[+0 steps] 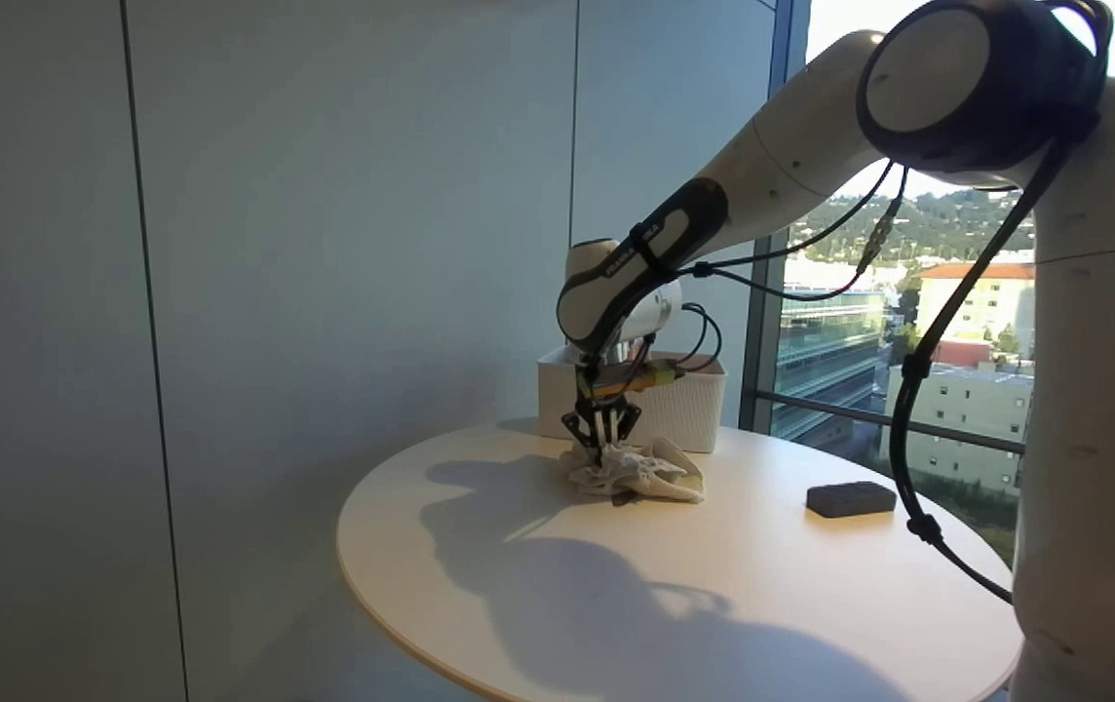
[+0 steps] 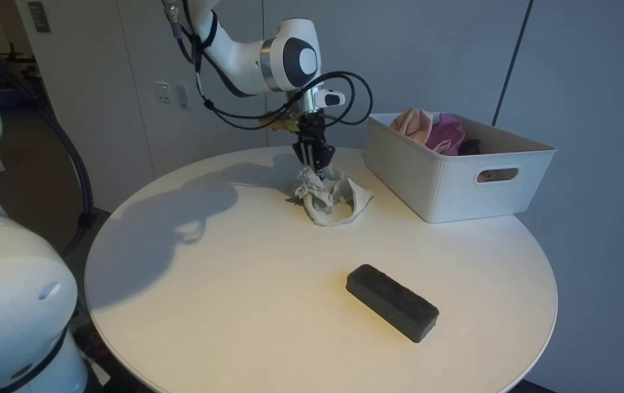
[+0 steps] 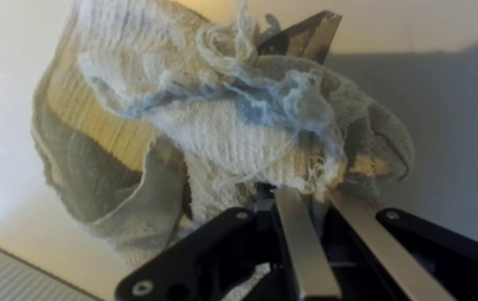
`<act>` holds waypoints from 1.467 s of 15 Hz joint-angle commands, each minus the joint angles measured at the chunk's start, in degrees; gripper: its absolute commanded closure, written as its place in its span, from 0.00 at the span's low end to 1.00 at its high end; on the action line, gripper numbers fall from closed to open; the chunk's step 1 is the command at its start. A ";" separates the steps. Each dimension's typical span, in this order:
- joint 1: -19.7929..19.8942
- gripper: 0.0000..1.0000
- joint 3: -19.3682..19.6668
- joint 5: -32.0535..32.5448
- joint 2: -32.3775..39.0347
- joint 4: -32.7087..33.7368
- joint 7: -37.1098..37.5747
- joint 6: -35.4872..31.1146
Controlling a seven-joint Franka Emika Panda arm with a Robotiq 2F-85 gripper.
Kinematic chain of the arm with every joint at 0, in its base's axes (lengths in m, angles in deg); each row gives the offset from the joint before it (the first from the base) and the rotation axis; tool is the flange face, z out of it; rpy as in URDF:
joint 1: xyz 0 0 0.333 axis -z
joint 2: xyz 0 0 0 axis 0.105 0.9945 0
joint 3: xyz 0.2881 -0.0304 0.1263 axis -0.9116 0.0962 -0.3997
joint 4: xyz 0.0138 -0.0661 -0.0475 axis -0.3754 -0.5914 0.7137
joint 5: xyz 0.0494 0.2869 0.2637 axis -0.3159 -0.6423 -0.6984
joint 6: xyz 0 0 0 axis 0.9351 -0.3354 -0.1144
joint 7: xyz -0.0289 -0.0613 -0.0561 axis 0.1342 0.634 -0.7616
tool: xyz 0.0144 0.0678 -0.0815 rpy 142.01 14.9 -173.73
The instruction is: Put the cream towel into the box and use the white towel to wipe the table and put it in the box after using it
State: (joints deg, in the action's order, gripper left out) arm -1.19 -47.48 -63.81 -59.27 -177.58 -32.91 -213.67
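Note:
A crumpled off-white towel with frayed threads, which looks like the white towel (image 1: pixel 650 473) (image 2: pixel 349 192) (image 3: pixel 230 138), lies on the round table (image 1: pixel 743 575) (image 2: pixel 257 311). My gripper (image 1: pixel 604 447) (image 2: pixel 312 164) (image 3: pixel 309 193) points down into it. The fingers are close together with cloth pinched between them in the wrist view; the fingertips are hidden in the folds. The white ribbed box (image 1: pixel 684 414) (image 2: pixel 454 191) (image 3: pixel 21 278) stands beside the towel. A peach cloth (image 2: pixel 413 124) and a purple cloth (image 2: pixel 446 134) are in the box. The purple one does not look like the cream towel; I cannot tell whether the peach one is.
A dark thin piece (image 3: pixel 303 37) sticks out from under the towel. A black oblong block (image 1: pixel 850 499) (image 2: pixel 392 303) lies on the table, apart from the towel. A dark item (image 2: pixel 470 147) is in the box. A wall stands behind the table.

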 commanded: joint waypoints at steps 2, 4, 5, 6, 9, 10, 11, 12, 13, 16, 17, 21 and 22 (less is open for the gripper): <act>0.38 0.94 0.74 -12.18 -6.24 -6.31 -3.50 4.47; 0.43 0.94 0.85 -16.92 -10.39 -9.71 -5.68 6.29; 0.23 0.94 0.84 -18.34 -12.75 -11.51 -6.37 7.32; 0.02 0.94 0.76 -19.59 -15.00 -13.24 -7.24 8.62; -0.37 0.94 0.39 -21.37 -21.04 -17.88 -8.54 12.06; -0.48 0.94 0.29 -22.09 -22.24 -18.83 -8.85 12.64; -0.50 0.94 0.04 -21.69 -23.26 -19.78 -8.86 12.68; -0.49 0.94 -0.19 -21.26 -24.07 -20.46 -8.64 13.17; -0.53 0.94 -0.84 -19.85 -24.61 -21.09 -8.17 12.85; -0.46 0.95 -3.79 -12.11 -27.10 -21.35 -6.87 10.31; -0.52 0.96 -4.59 -9.89 -27.82 -19.97 -6.50 11.14; -0.13 0.96 -6.79 -2.20 -29.30 -11.72 -7.50 12.78; 0.23 0.96 -6.96 -0.14 -28.29 -8.68 -7.90 12.12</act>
State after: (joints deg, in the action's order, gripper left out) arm -1.58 -53.55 -68.77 -87.73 -193.47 -40.10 -202.24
